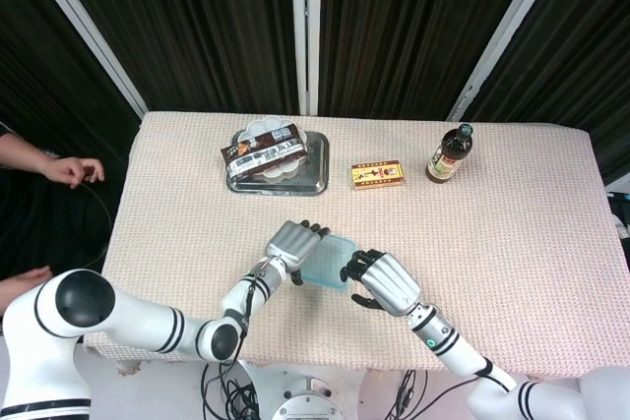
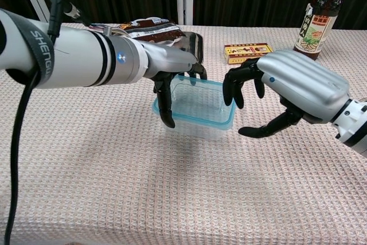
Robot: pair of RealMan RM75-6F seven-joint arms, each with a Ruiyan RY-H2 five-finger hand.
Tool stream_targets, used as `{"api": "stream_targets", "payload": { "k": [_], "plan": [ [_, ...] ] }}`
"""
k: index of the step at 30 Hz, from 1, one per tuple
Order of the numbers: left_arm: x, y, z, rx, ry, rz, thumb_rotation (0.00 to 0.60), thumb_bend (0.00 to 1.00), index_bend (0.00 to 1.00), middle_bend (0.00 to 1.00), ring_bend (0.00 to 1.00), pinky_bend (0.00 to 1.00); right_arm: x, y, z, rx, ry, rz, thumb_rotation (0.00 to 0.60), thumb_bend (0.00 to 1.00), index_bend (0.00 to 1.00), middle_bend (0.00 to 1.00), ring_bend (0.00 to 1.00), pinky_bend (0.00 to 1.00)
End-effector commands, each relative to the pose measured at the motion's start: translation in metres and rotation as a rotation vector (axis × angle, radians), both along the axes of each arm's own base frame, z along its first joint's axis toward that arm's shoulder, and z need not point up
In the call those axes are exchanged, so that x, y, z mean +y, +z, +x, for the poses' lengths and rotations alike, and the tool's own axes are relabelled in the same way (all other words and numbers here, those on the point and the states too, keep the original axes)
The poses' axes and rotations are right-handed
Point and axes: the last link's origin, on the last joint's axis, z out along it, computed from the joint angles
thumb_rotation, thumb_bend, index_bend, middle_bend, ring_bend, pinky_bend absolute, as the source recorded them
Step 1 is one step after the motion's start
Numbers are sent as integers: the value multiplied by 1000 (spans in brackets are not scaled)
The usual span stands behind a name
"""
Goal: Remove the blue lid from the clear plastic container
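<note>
Both hands' fingers around the lidded container (image 2: 198, 110): left (image 2: 172, 78) gripping, right (image 2: 287, 93) spread beside.

Robot lab: cloth-covered table (image 1: 512, 213) before black curtains (image 1: 394, 27), cables (image 1: 231, 390) trailing below.

The container (image 2: 195, 107) sits at the near middle of the counter (image 1: 512, 243), lid (image 2: 198, 102) on top, between the two hands — left hand (image 1: 293, 241) on its left side, right hand (image 1: 386, 280) on its right. Behind it lies a tray (image 1: 313, 172) carrying a plate (image 1: 258, 131) and a packet (image 1: 262, 156). Right of the tray lies a small box (image 1: 378, 174), then a bottle (image 1: 449, 154) standing upright — farthest right.
</note>
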Motion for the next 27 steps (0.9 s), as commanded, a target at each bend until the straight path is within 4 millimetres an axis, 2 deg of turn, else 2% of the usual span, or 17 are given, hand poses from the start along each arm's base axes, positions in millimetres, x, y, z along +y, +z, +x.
{"api": "stream_targets", "payload": {
  "k": [1,13,27],
  "plan": [
    [-1,-2,4,2,0,-2,600,0,264,335,249,498,1,-8,3,1,17,13,600,49,513,552,393,565],
    [0,-3,3,0,32,-7,600,0,258,336,250,497,0,-25,6,9,40,-40,600,40,517,567,401,566],
    [0,-2,1,1,30,-7,600,0,252,336,249,498,-6,-27,11,-14,30,-66,600,39,528,574,409,571]
  ]
}}
